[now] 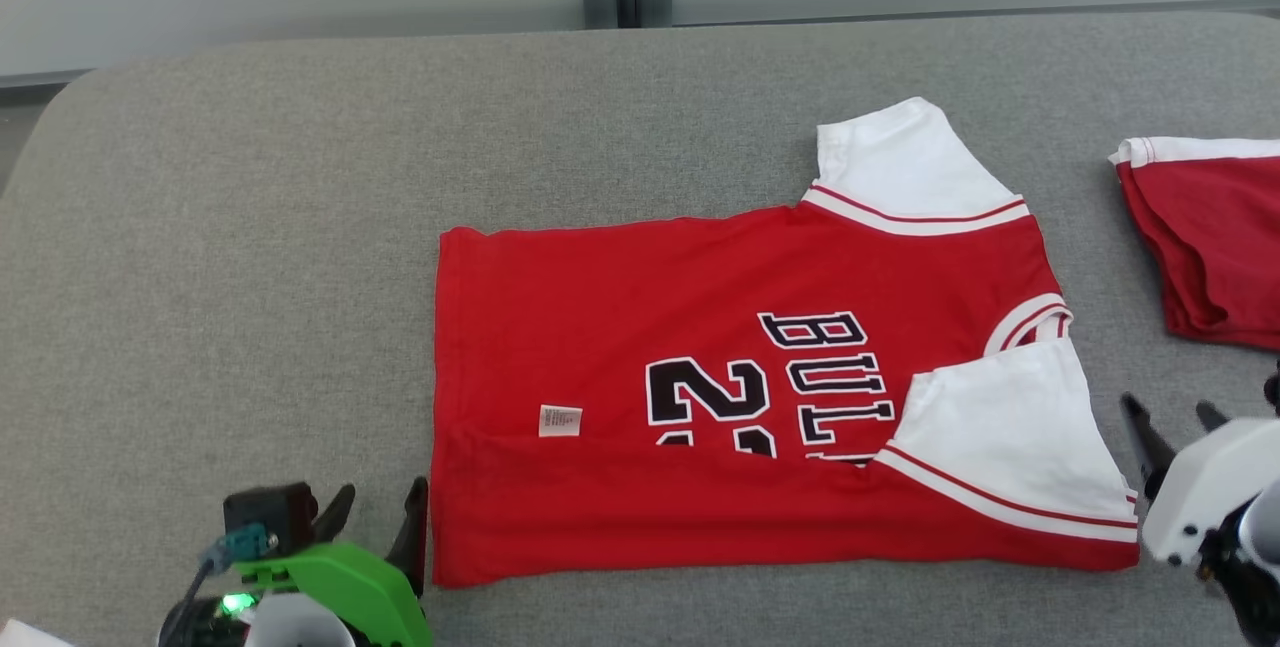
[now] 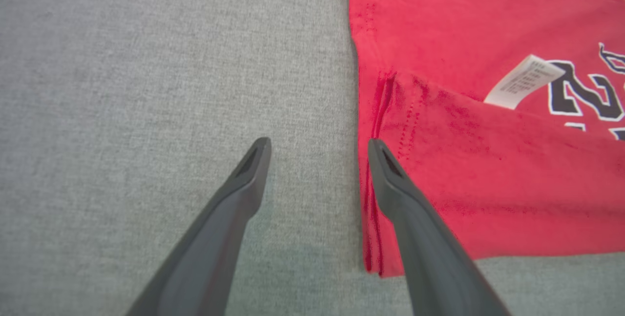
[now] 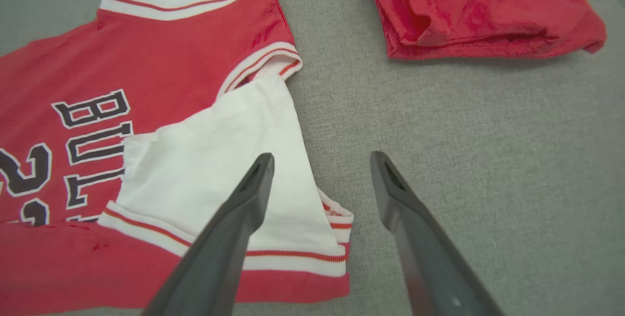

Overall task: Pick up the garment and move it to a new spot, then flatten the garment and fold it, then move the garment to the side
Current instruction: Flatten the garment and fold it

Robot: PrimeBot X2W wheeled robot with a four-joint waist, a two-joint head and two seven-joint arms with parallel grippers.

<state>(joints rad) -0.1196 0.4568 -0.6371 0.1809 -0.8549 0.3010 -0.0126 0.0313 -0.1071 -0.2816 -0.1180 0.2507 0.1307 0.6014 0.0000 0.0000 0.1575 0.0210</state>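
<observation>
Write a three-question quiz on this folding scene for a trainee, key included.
1. Multiple choice: which edge of the red jersey is folded over onto it? A, the long edge nearest the robot; B, the long edge farthest from it; C, none.
2. True or false: the left gripper and the right gripper both stand open, holding nothing.
3. Fill the gap: the white care label lies to the robot's ___ of the printed number.
Key: 1 A; 2 true; 3 left.
</observation>
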